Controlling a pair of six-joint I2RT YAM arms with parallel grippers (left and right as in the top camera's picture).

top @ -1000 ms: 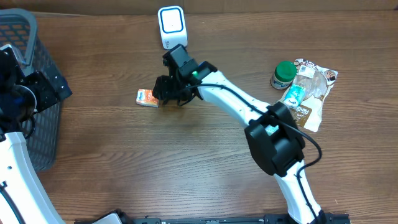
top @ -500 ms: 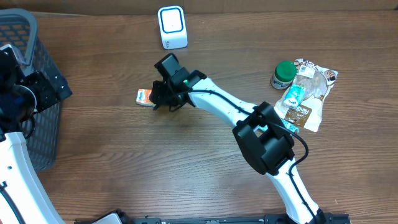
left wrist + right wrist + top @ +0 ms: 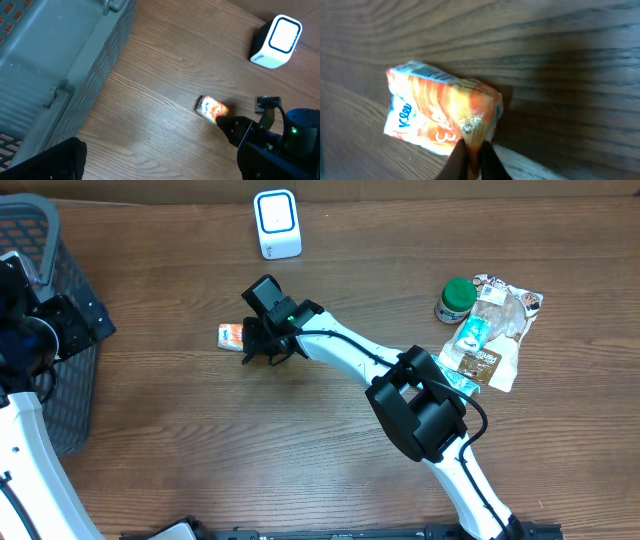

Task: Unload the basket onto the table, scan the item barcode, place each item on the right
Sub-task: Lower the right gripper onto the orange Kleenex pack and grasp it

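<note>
The item is a small orange and white packet (image 3: 231, 335) lying flat on the wooden table, left of centre. My right gripper (image 3: 254, 346) reaches across from the right and is shut on the packet's (image 3: 440, 117) crimped right end, its two dark fingertips (image 3: 458, 160) pinching the foil seam. A white scanner (image 3: 277, 223) with a blue ring stands at the back edge, behind the packet. My left gripper (image 3: 72, 321) hovers at the far left by the basket, open and empty. Its wrist view shows the packet (image 3: 212, 108) and the scanner (image 3: 276, 40) from the side.
A grey plastic basket (image 3: 45, 250) fills the left edge of the table. At the right lie a green-capped jar (image 3: 457, 298) and a pile of snack bags (image 3: 497, 330). The right arm's forearm (image 3: 350, 360) stretches diagonally over the table's middle.
My right gripper slid left and down from in front of the scanner to the packet and closed on its right end. The left arm stayed put.
</note>
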